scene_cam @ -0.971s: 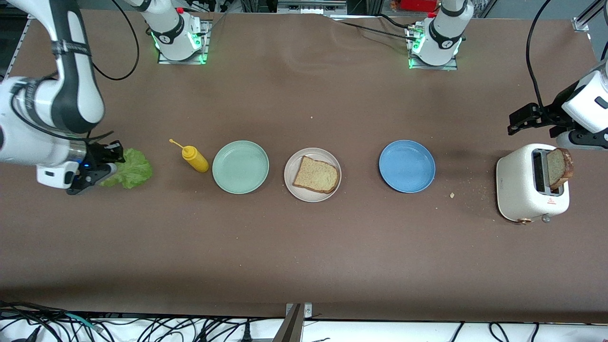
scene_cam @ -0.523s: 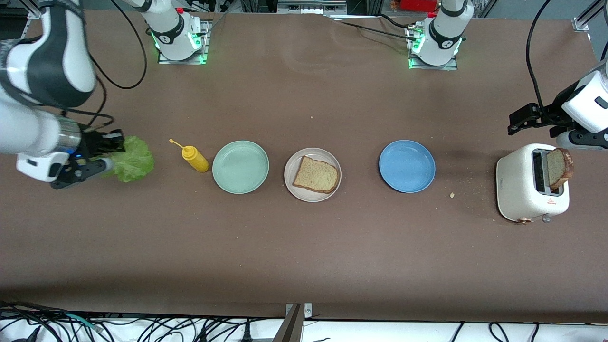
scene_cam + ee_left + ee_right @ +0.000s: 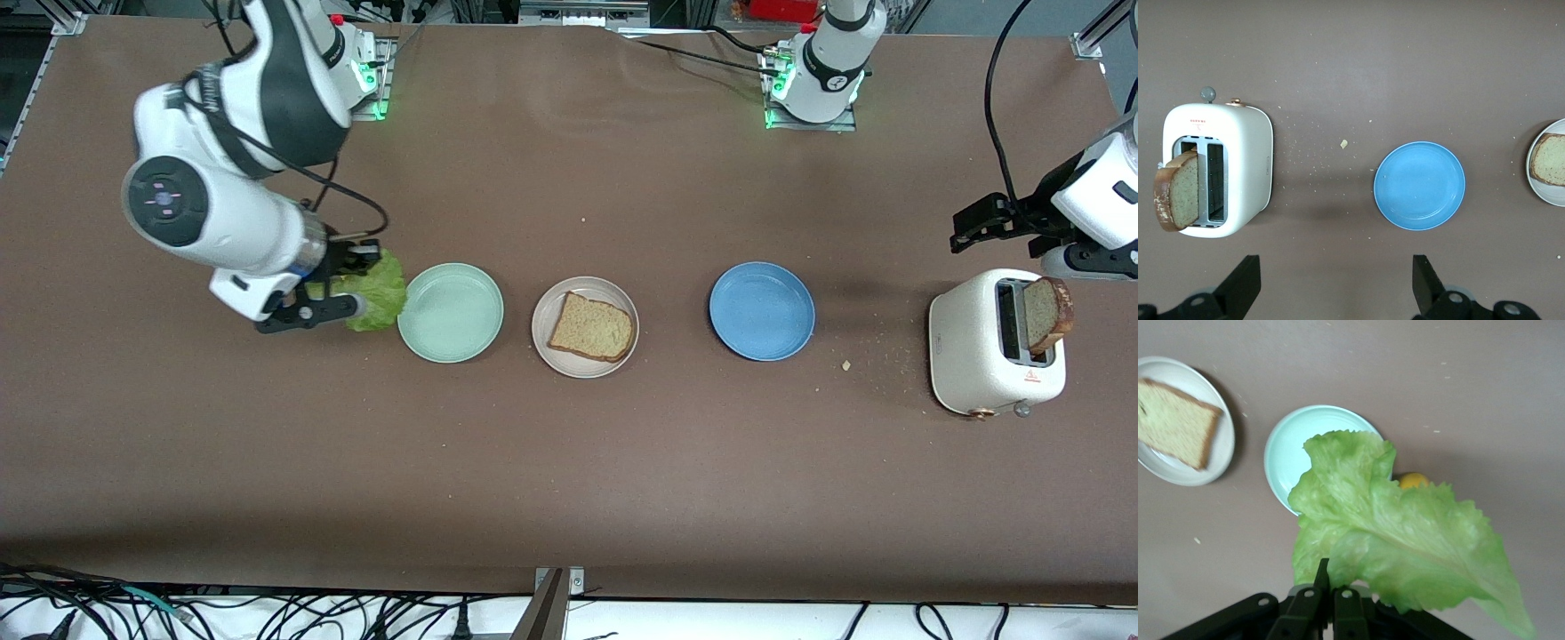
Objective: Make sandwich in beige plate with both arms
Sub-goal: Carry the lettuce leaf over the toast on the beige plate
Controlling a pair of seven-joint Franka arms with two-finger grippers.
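Brown matte tabletop (image 3: 569,462) fills the frame under even overhead light, black cables (image 3: 267,613) tangled on a white surface along the bottom edge, metal framing (image 3: 582,12) at top centre.

I record, front view: bread slice (image 3: 591,326) on middle plate (image 3: 543,345); second plate (image 3: 450,312) at its nine o'clock, third plate (image 3: 761,310) at three, toaster (image 3: 971,356) farther along.

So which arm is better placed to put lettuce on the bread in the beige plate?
Right. The right gripper is shut on the lettuce, up beside the mint-green plate, one plate from the beige plate with its bread. The left gripper hangs open and empty near the toaster.
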